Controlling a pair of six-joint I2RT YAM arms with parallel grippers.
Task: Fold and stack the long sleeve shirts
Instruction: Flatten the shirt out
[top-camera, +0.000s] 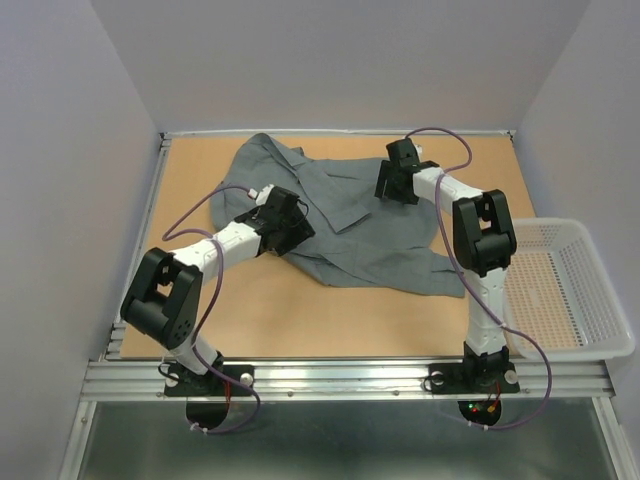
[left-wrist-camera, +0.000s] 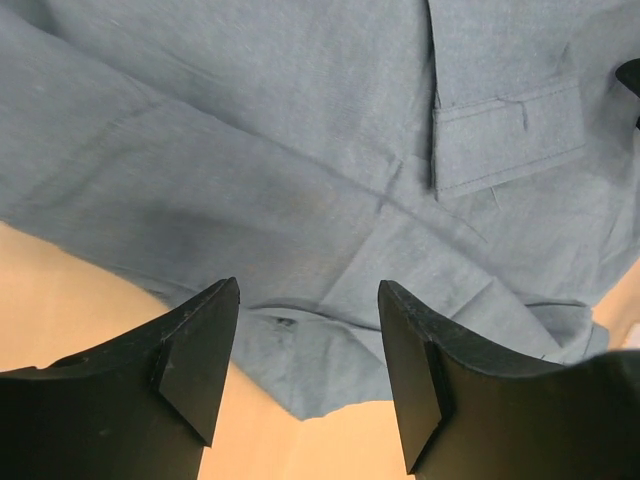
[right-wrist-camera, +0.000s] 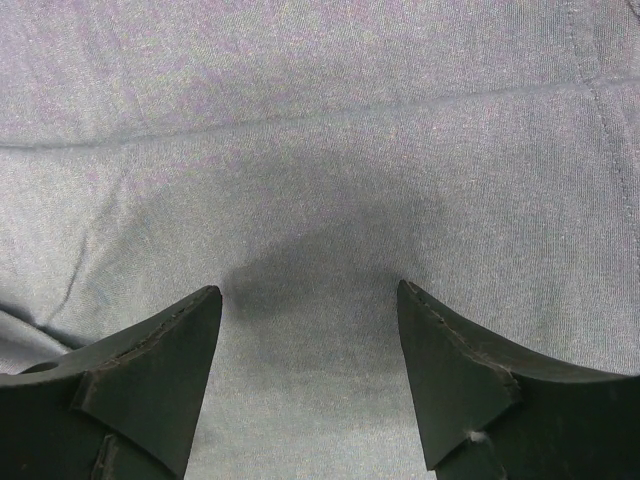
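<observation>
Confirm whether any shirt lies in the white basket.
No: the basket shows only its bare mesh floor, while the grey shirt lies spread on the table.

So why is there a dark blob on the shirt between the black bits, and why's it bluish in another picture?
Right wrist view: the blob looks like the right tool's soft shadow on the grey shirt. Left wrist view: the shirt reads bluer, likely camera tint, shadow fainter there. Top view: even light, no glare.

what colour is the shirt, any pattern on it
Plain medium grey, no pattern. The shirt shows best in the top external view.
</observation>
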